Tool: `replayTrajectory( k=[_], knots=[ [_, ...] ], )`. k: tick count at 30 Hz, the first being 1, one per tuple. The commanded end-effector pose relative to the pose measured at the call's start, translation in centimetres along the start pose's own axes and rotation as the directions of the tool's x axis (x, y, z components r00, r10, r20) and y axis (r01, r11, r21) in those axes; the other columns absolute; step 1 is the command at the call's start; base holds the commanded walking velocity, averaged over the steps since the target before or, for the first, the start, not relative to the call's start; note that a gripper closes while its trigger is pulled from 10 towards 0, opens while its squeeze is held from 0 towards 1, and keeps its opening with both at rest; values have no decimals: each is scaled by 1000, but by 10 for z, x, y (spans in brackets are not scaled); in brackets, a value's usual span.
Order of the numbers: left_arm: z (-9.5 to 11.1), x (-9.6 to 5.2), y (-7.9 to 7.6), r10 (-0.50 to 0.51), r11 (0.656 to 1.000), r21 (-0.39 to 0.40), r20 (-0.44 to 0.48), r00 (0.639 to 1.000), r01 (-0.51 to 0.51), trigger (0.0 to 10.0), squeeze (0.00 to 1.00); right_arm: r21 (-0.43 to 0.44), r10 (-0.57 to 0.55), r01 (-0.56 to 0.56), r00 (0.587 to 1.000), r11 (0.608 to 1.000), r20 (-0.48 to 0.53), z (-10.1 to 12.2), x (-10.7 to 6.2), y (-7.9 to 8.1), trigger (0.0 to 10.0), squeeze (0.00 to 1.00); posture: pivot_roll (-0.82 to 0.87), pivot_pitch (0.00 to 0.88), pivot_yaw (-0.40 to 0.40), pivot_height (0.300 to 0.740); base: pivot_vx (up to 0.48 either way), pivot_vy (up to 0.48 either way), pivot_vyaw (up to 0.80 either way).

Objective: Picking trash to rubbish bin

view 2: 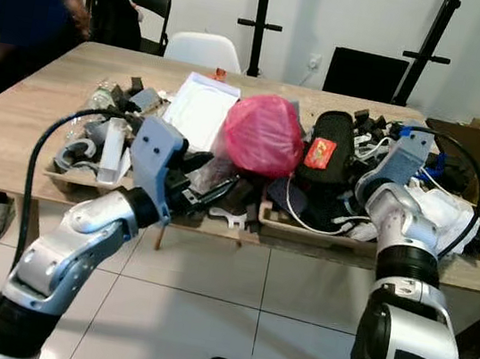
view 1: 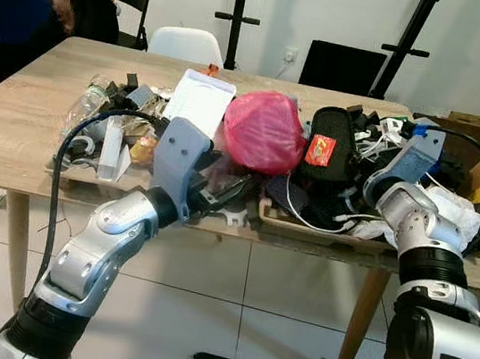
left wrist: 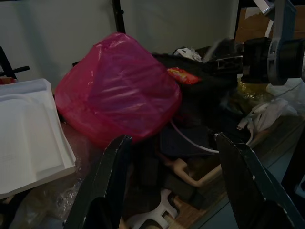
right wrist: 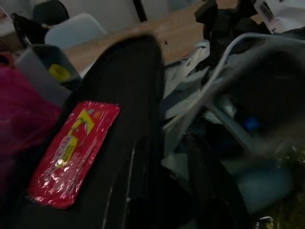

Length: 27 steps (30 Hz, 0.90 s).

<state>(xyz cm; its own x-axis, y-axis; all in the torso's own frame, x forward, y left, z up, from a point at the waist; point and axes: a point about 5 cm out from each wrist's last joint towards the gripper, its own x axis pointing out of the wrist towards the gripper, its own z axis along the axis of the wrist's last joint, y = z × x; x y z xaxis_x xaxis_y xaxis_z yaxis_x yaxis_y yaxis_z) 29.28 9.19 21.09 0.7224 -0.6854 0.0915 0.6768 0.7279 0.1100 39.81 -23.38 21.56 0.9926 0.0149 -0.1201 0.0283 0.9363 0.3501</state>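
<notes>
white walls and tiled floor frame a wooden desk (view 1: 12, 132) heaped with clutter, with the pink bag (view 1: 263, 131) as the landmark in the middle. the left pincer (view 1: 224, 193) sits just in front of the bag at the desk's near edge, its fingers spread wide and empty, pointing up at the bag; this arm looks the nearer one. the bag is rounded, with no clear long axis. the right pincer (view 2: 376, 177) reaches into the dark pile to the right of the bag; i cannot tell its state. the right wrist view adds a red sachet (right wrist: 74, 152) lying lengthwise on a black pouch (right wrist: 124, 95).
</notes>
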Motion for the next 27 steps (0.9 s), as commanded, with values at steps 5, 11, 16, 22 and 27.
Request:
replayTrajectory(
  k=[5,11,16,22,27],
  knots=[
    [4,2,2,19,1000,3,6,1000,-19,10000,0,44,-32,29,997,999,64,14,-1,-6,3765,0,-2,41,-1,740,0,0,0],
    [4,2,3,25,1000,2,10,1000,-25,10000,0,28,-53,50,991,998,122,25,-1,-7,10000,0,-3,43,-2,740,0,0,0],
    [5,3,3,28,1000,1,11,1000,-28,10000,0,31,-74,69,982,997,174,32,-2,-7,10000,1000,-3,43,-2,740,0,0,0],
    [6,4,3,31,1000,4,15,999,-31,10000,0,-11,-88,94,962,995,259,45,-5,-9,10000,1000,-2,47,-2,740,0,0,0],
    [6,4,3,28,1000,5,15,999,-28,10000,0,-135,-38,77,963,988,266,47,-5,-1,10000,549,-5,48,-1,740,0,0,0]
  ],
)
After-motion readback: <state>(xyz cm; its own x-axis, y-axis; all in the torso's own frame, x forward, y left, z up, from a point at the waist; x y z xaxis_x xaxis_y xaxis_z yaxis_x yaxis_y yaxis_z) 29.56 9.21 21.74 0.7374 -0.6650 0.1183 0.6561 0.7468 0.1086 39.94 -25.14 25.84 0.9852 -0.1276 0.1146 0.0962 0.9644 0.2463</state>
